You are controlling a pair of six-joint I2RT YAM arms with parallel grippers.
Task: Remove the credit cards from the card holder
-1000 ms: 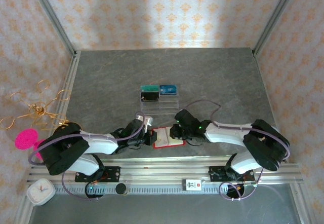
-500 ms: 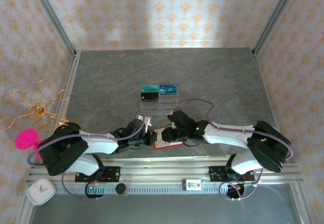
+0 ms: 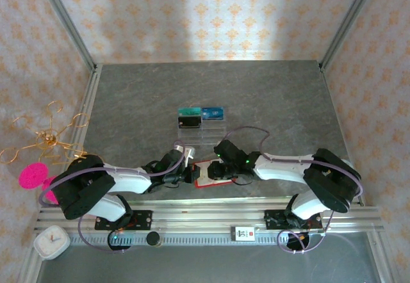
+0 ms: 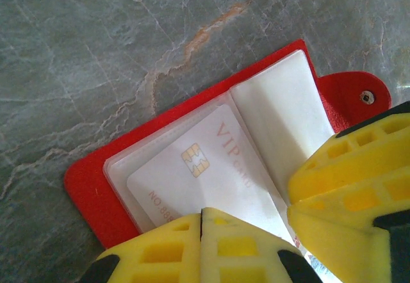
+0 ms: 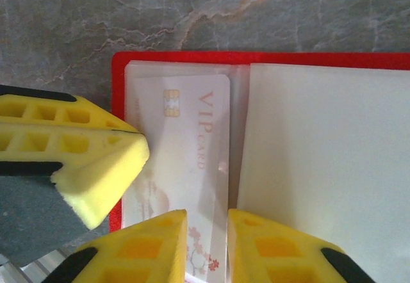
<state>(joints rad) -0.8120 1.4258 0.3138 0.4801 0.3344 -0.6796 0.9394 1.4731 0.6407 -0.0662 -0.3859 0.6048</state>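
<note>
A grey marbled table (image 3: 256, 97) fills the floor of a booth with patterned walls (image 3: 205, 14), and a metal rail (image 3: 205, 222) runs along its near edge. The left arm (image 3: 122, 182) and the right arm (image 3: 288, 166) both reach inward from their bases and meet low over the near middle of the table. Off the table on the left are a gold wire stand (image 3: 48, 139), a pink disc (image 3: 32, 175) and a small white clock (image 3: 52, 243). A clear plastic tray (image 3: 214, 132) sits mid-table, its near end close to the grippers, with a teal card (image 3: 189, 111), a blue card (image 3: 213, 112) and a black card (image 3: 189, 122) at its far end. The red card holder (image 5: 256, 57) lies open and flat between the two wrists, its pale pockets facing up. A whitish VIP card (image 5: 192, 136) with a gold chip is in the clear left pocket; the right pocket shows plain white. The left gripper (image 4: 200, 211) has its yellow jaws pressed together with nothing between them, and its tip lies over the holder's left edge. The right gripper (image 5: 207, 216) hangs over the near end of the VIP card, jaws a little apart, with the card's flowered end showing in the gap. Whether either pad touches the card cannot be told.
</note>
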